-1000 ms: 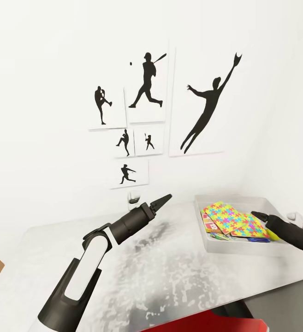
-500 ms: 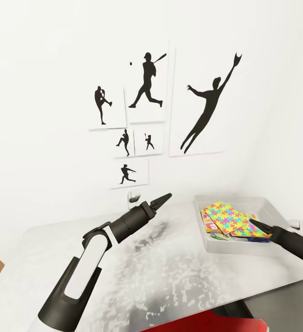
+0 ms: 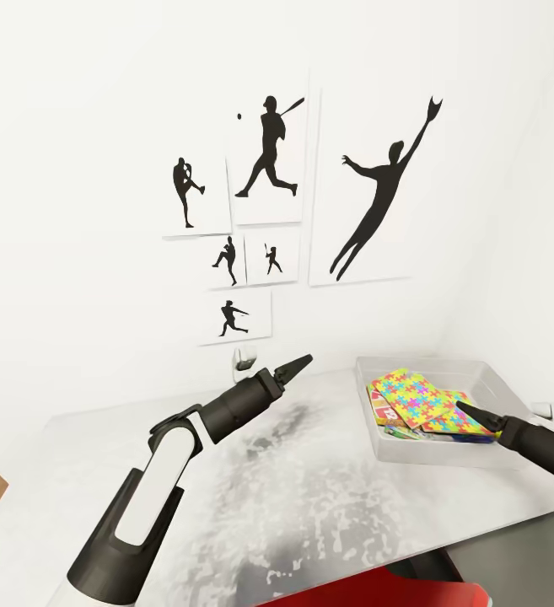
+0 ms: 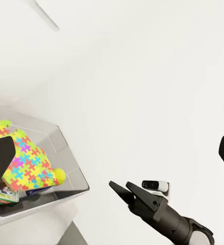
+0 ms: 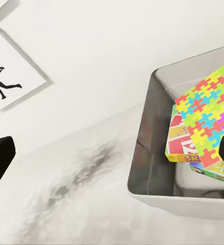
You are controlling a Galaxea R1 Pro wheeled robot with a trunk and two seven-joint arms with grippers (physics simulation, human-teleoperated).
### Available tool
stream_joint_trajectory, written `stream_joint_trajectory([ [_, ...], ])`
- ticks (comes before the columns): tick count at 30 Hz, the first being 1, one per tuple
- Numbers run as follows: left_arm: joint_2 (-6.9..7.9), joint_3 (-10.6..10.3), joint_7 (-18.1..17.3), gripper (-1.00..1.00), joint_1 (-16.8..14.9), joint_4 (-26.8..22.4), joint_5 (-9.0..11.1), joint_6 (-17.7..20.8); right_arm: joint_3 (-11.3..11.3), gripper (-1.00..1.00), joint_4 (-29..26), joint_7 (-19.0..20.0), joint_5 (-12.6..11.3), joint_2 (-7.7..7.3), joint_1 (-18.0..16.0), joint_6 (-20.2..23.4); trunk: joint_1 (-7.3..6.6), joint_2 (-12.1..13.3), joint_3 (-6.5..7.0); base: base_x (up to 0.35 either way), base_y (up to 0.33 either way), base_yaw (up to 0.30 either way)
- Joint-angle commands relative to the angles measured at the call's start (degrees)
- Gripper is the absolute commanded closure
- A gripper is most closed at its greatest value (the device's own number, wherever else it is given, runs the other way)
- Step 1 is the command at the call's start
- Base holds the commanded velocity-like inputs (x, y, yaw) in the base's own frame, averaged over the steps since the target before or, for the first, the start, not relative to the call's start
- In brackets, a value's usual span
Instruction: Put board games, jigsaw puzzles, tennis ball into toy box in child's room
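The toy box [image 3: 376,438], a shallow light-grey tray, stands at the right end of the pale table [image 3: 310,506]. In it lies a bright jigsaw puzzle [image 3: 418,396] on top of a red and white board game [image 3: 384,410]. In the left wrist view the tennis ball [image 4: 59,176] rests in the toy box [image 4: 71,171] beside the jigsaw puzzle [image 4: 27,163]. My right gripper [image 3: 465,410] hovers over the right part of the jigsaw puzzle, open and holding nothing. My left gripper [image 3: 300,362] hangs open over the table's middle, well left of the box.
Black baseball-player pictures [image 3: 268,160] cover the white wall behind the table. A small white fitting [image 3: 243,361] sits on the wall at table height and another white object [image 3: 551,411] lies right of the box. A red shape [image 3: 378,590] shows below the table's front edge.
My right gripper has dipped slightly, still over the box's contents. The left arm has barely shifted.
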Motion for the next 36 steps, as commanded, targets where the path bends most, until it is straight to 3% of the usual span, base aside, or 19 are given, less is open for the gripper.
stream_joint_trajectory([
  [1, -0.06, 0.1, 0.6, -1.00, -0.1, 0.0, 0.2, 0.4, -0.1, -1.00, 0.0, 1.1, 0.0, -0.05, 0.0, 0.2, 0.03, -0.1, -0.12, 0.000, 0.000, 0.000],
  [9, -0.08, -0.1, 2.0, -1.00, -0.1, 0.0, 0.2, 0.8, 0.1, -1.00, 0.0, 3.3, 0.1, -0.13, 0.0, 0.1, 0.03, -0.1, 0.14, 0.000, 0.000, 0.000],
  [36, 0.16, -0.3, -0.3, -1.00, 0.2, -0.2, 0.1, 0.6, 1.4, -1.00, 0.0, 3.9, 0.1, 0.26, -0.1, 0.0, 0.03, -0.1, 1.79, -0.025, 0.000, 0.000],
])
